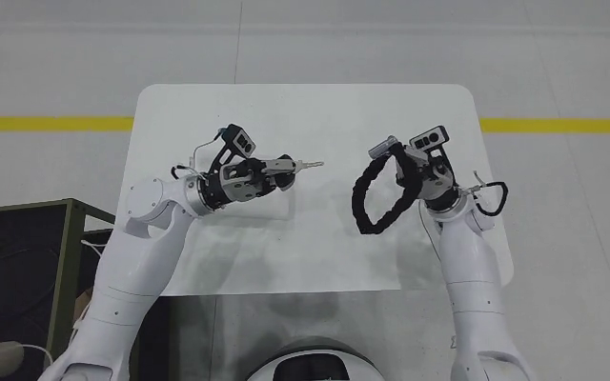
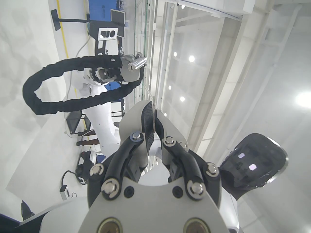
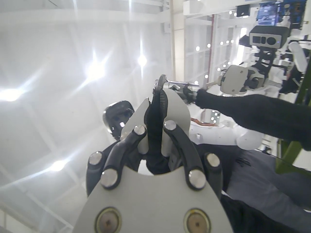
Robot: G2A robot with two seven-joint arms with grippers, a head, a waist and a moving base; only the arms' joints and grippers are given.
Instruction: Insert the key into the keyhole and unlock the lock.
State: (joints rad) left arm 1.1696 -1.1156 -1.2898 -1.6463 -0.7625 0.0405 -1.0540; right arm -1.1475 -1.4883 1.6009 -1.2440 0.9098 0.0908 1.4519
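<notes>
My left gripper (image 1: 284,171) is shut on a small silver key (image 1: 310,166), whose tip points right across the white table (image 1: 305,105) toward the lock. In the left wrist view the key (image 2: 154,122) shows as a thin metal edge pinched between the pads of the gripper (image 2: 154,112). My right gripper (image 1: 412,171) is shut on the lock by its black sleeved cable loop (image 1: 367,205). The silver lock cylinder (image 1: 384,147) faces the key across a gap. Its keyhole (image 2: 131,67) faces the left wrist camera. In the right wrist view the gripper (image 3: 155,103) clamps black fabric and a silver part (image 3: 159,83).
Both arms hang above the middle of the table, about a hand's width apart. A dark green-framed cabinet (image 1: 48,248) stands beside the table's left edge. A yellow floor line (image 1: 57,123) runs behind the table.
</notes>
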